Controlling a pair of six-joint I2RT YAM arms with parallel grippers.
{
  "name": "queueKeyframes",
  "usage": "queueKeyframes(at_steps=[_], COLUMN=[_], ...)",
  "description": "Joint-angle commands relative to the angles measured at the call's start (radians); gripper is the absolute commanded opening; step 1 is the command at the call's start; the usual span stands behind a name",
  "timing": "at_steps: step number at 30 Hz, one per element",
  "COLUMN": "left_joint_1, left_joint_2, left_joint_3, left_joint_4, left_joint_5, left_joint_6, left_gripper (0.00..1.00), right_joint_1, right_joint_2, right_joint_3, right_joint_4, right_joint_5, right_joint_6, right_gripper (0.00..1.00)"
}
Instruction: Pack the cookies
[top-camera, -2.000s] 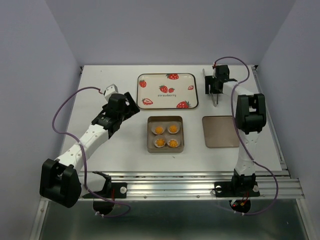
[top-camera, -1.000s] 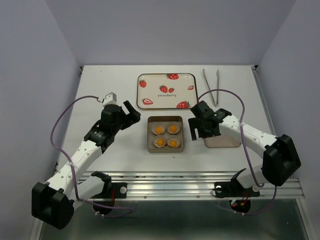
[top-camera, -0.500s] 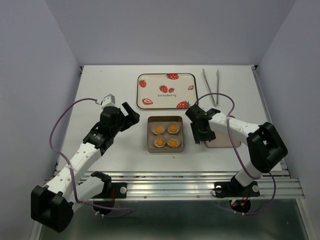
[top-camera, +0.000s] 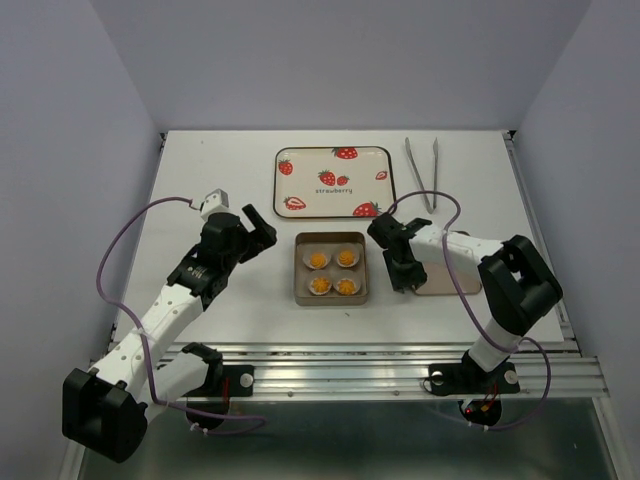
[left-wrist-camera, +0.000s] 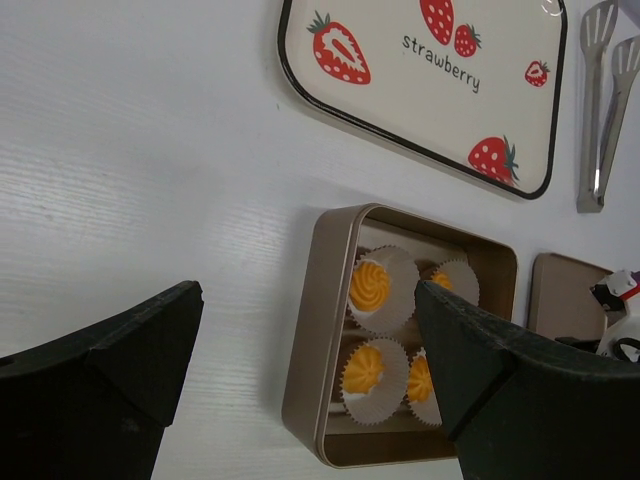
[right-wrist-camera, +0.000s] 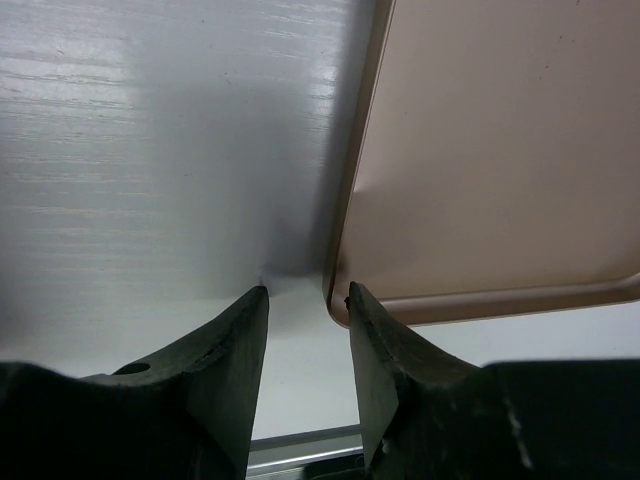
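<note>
Here, the right pincer (right-wrist-camera: 305, 292), narrowly parted, straddles the left rim of the flat lid (right-wrist-camera: 500, 150); the left pincer (left-wrist-camera: 305, 300) hangs spread wide. Four cookies (top-camera: 318, 260) sit in the tin (top-camera: 298, 270) mid-table (top-camera: 220, 160).

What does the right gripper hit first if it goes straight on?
Probably the left rim of the metal lid, which lies between the parted fingers of the right gripper near a corner, then the table beneath; the remaining gap is unclear.
</note>
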Motion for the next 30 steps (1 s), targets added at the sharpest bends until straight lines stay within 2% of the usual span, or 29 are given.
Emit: queueKeyframes(at_steps=[1, 5, 12, 26, 30], left_joint_1=[-0.004, -0.005, -0.004, -0.005, -0.003], left_joint_2=[-0.007, -0.002, -0.011, -0.024, -0.022], left_joint_3=[0.005, 0.014, 0.016, 0.019, 0.019], left_joint_4=[0.002, -0.006, -0.023, -0.038, -0.046], left_joint_5=[-0.040, -0.053, -0.076, -0.119, -0.136], left_joint_6=[-0.001, -0.001, -0.012, -0.026, -0.030], left_gripper=[0.99, 0.99, 0.99, 0.99, 0.99], right_joint_1=[0.005, 0.005, 0.005, -0.078, -0.078], right_joint_2=[0.009, 0.010, 0.022, 0.042, 0.056], right_joint_3=[0.028, 0.028, 0.031, 0.017, 0.017], right_joint_4=[-0.021, -0.023, -0.025, 0.017, 0.017], right_joint_5=[0.014, 0.011, -0.020, -0.141, -0.144], right_joint_6=[-0.008, -0.014, -0.037, -0.103, -0.105], right_gripper=[0.43, 0.43, 0.37, 0.32, 0.22])
